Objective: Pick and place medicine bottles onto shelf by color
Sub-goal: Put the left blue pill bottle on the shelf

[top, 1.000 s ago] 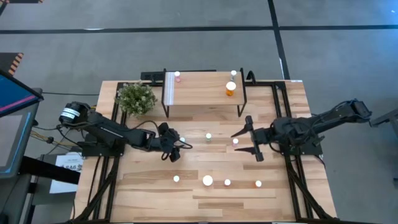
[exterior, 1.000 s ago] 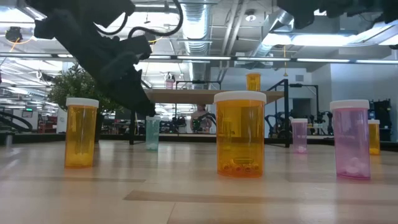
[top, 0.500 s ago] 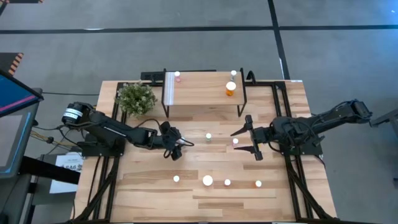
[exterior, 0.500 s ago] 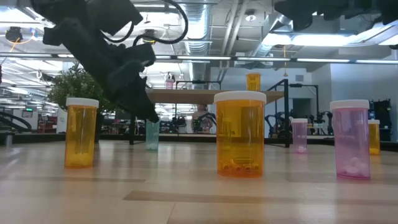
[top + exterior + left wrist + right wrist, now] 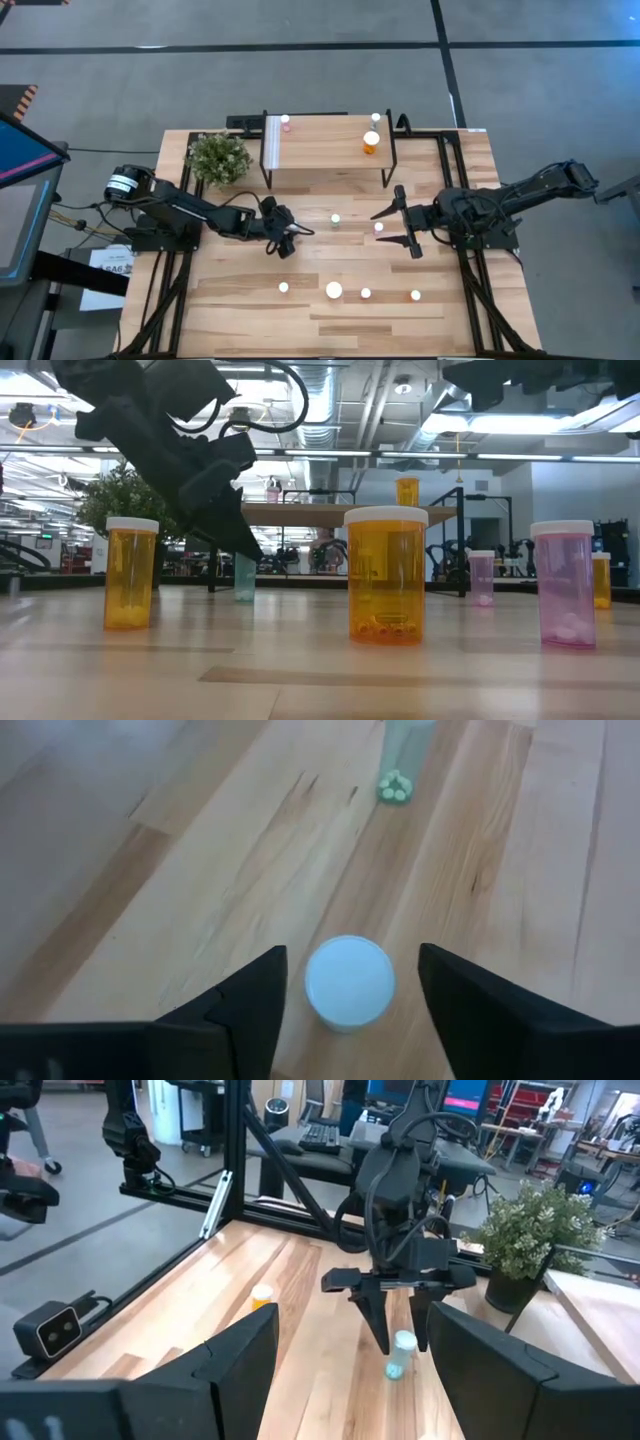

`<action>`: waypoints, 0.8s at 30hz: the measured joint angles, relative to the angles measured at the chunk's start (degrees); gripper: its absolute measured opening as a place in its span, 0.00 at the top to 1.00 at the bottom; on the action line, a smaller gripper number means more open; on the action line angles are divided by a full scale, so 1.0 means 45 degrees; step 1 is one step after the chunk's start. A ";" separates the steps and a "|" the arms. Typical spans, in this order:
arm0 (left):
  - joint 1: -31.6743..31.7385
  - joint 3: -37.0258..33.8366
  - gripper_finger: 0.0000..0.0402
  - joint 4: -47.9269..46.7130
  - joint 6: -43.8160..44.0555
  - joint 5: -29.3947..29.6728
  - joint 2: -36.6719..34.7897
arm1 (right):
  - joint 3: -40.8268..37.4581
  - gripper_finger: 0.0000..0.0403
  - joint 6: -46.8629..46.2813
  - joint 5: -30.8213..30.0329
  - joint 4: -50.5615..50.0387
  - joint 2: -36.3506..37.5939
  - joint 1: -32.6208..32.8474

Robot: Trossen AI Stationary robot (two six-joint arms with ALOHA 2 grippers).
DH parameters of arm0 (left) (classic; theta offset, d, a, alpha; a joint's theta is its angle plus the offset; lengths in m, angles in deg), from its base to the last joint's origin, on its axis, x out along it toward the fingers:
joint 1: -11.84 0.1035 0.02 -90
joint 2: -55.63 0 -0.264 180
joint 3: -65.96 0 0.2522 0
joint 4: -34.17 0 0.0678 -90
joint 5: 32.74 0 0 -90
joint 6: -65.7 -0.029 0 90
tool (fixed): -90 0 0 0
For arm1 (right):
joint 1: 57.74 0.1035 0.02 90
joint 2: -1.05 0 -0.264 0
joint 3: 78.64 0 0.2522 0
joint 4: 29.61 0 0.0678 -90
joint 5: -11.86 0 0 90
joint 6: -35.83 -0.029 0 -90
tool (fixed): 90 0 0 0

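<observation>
My left gripper (image 5: 288, 232) is open and points down over a pale teal bottle with a white cap (image 5: 349, 982). Its fingers stand on either side of the cap (image 5: 403, 1343) without touching, their tips near cap height (image 5: 240, 540). A green bottle (image 5: 335, 218) stands on the table just beyond. My right gripper (image 5: 378, 228) is open and hovers above the table, with a pink bottle (image 5: 379, 227) under its fingertips. The shelf (image 5: 325, 150) at the far side carries a pink bottle (image 5: 285, 122), an orange one (image 5: 371, 142) and another (image 5: 376, 118).
Several bottles stand upright near the table's near edge: an orange one (image 5: 131, 573), a wide orange one (image 5: 385, 575), a pink one (image 5: 566, 584) and another orange one (image 5: 415, 295). A potted plant (image 5: 219, 157) sits left of the shelf. Black frame rails run along both table sides.
My left gripper has moved toward the table's right and come over the pale teal bottle, whose cap now lies between its open fingers instead of beside them. The bottle has not moved.
</observation>
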 joint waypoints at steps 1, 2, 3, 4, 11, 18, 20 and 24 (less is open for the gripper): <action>0.0014 0.0000 0.50 -0.0028 0.0009 -0.0053 0.0000 | 0.0000 0.31 -0.0005 0.0000 -0.0005 0.0000 0.0000; 0.0028 0.0000 0.53 -0.0026 0.0014 -0.0057 0.0000 | 0.0000 0.31 -0.0005 0.0000 -0.0005 0.0000 0.0000; 0.0028 0.0000 0.55 0.0007 0.0014 -0.0061 0.0000 | 0.0000 0.31 0.0000 0.0000 0.0000 0.0000 0.0000; 0.0028 0.0000 0.58 0.0039 0.0013 -0.0067 0.0000 | 0.0000 0.31 -0.0003 0.0001 0.0000 0.0000 0.0000; 0.0028 0.0000 0.72 0.0230 0.0024 -0.0392 0.0000 | 0.0000 0.31 -0.0005 0.0005 0.0000 0.0000 0.0000; 0.0274 0.0841 0.77 -0.0225 -0.0312 -0.0896 -0.0045 | 0.0000 0.31 -0.0002 0.0005 0.0000 0.0000 0.0000; 0.0417 0.1375 0.76 -0.0849 -0.0647 -0.1009 -0.0262 | 0.0000 0.31 -0.0005 0.0005 0.0000 0.0000 0.0000; 0.0752 0.2669 0.73 -0.2687 -0.1499 -0.0625 -0.1111 | 0.0000 0.31 -0.0005 0.0005 -0.0025 0.0005 0.0000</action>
